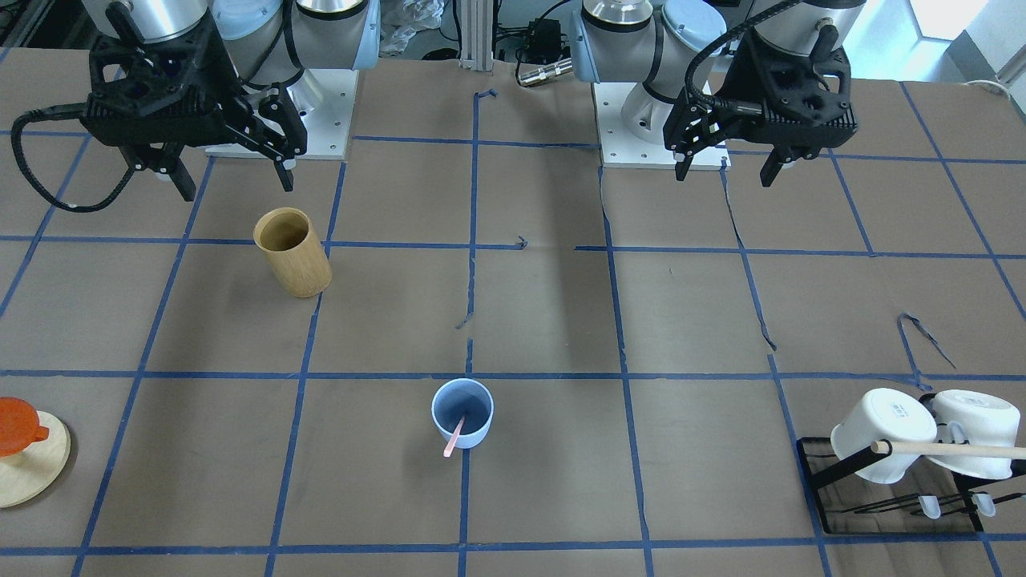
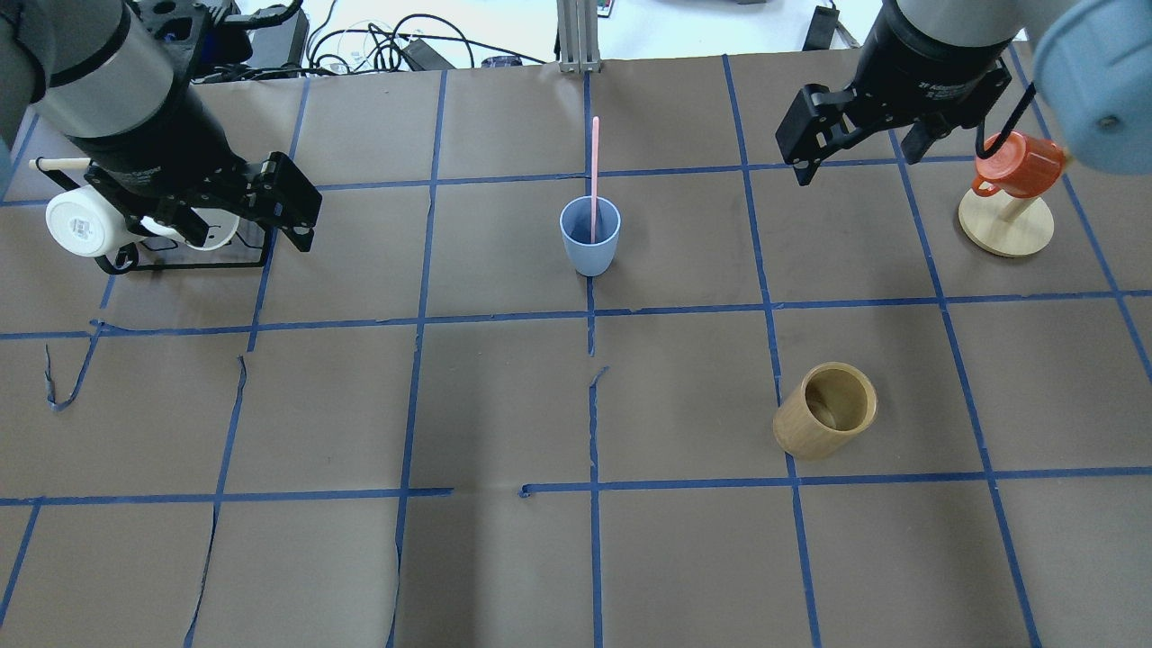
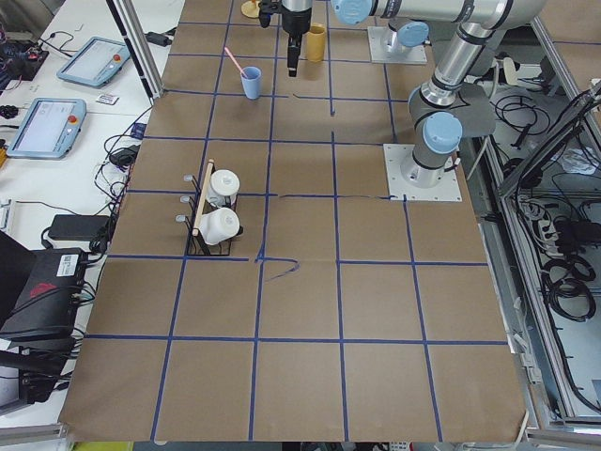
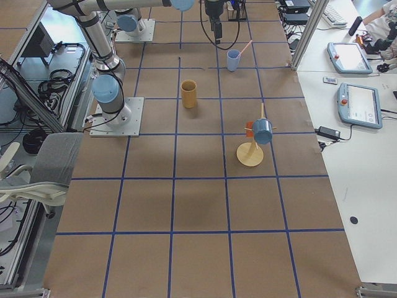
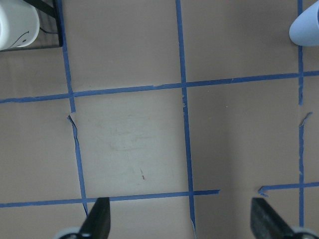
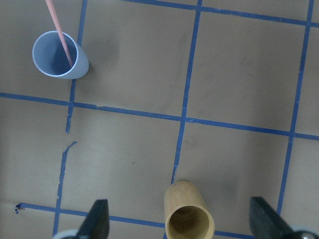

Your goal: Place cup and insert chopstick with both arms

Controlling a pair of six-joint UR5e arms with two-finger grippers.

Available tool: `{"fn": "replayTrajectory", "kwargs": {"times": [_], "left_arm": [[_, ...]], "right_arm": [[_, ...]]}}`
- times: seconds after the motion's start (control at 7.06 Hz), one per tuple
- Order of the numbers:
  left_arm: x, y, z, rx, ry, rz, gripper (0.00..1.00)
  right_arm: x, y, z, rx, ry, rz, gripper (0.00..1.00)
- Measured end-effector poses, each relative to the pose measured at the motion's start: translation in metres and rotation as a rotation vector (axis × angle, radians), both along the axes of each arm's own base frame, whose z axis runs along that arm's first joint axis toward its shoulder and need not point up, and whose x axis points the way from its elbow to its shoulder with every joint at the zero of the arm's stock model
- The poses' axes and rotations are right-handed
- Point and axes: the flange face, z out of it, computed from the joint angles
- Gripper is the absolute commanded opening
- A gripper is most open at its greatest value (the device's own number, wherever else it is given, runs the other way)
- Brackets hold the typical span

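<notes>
The light blue cup stands upright near the table's middle and also shows in the overhead view. A pale pink chopstick stands inside it and leans over the rim; it also shows in the overhead view and in the right wrist view. My left gripper is open and empty, high above the table near its base, far from the cup. My right gripper is open and empty, raised above the tan bamboo cylinder. Its fingers stand wide apart.
A tan bamboo cylinder stands upright on my right side. A black rack with two white mugs and a wooden rod sits on my far left. An orange mug on a wooden stand is on my far right.
</notes>
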Motion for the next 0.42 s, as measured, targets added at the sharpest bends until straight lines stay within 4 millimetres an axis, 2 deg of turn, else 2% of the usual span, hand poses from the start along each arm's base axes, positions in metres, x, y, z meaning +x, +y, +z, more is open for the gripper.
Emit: {"fn": "replayTrajectory", "kwargs": {"times": [0.42], "left_arm": [[-0.0001, -0.0027, 0.0014, -0.004, 0.004, 0.049, 1.0]], "right_arm": [[0.0009, 0.0019, -0.0011, 0.008, -0.016, -0.082, 1.0]]}}
